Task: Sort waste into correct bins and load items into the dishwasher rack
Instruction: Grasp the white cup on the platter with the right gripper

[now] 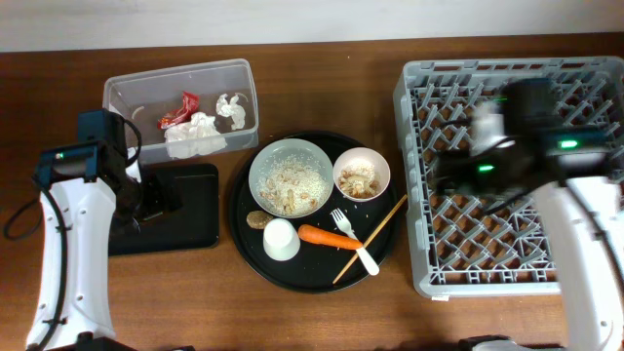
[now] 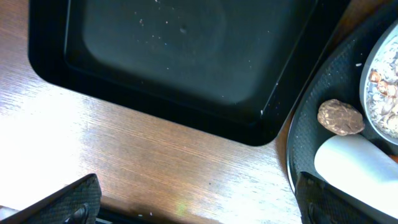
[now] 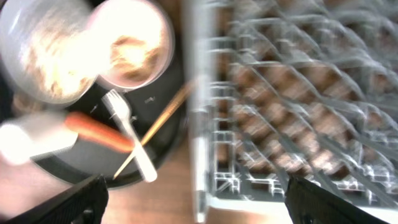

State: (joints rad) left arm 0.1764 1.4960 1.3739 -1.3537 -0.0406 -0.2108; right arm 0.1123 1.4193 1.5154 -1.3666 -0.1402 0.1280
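The clear tub (image 1: 175, 73) holds the red wrapper (image 1: 180, 109) and white napkins (image 1: 195, 135). The black rectangular tray (image 1: 190, 229) lies in front of it. On the round black tray (image 1: 312, 268) are the plate-bowl (image 1: 291, 177) and small bowl (image 1: 362, 174), both with crumbs, the white cup (image 1: 281, 239), carrot (image 1: 330, 235), fork (image 1: 353, 242), stick (image 1: 370, 237) and brown lump (image 1: 257, 219). My left gripper (image 2: 199, 202) is open over the black rectangular tray (image 2: 174, 50). My right gripper (image 3: 199, 199) is open and empty over the rack's (image 1: 419, 283) left edge. No pale blue cup shows clearly.
The left wrist view shows the brown lump (image 2: 340, 117) and white cup (image 2: 354, 165) at the right. The right wrist view is blurred, with the fork (image 3: 130, 140), carrot (image 3: 99, 132) and stick (image 3: 158, 124) left of the rack wall (image 3: 199, 93). Bare wood lies along the table front.
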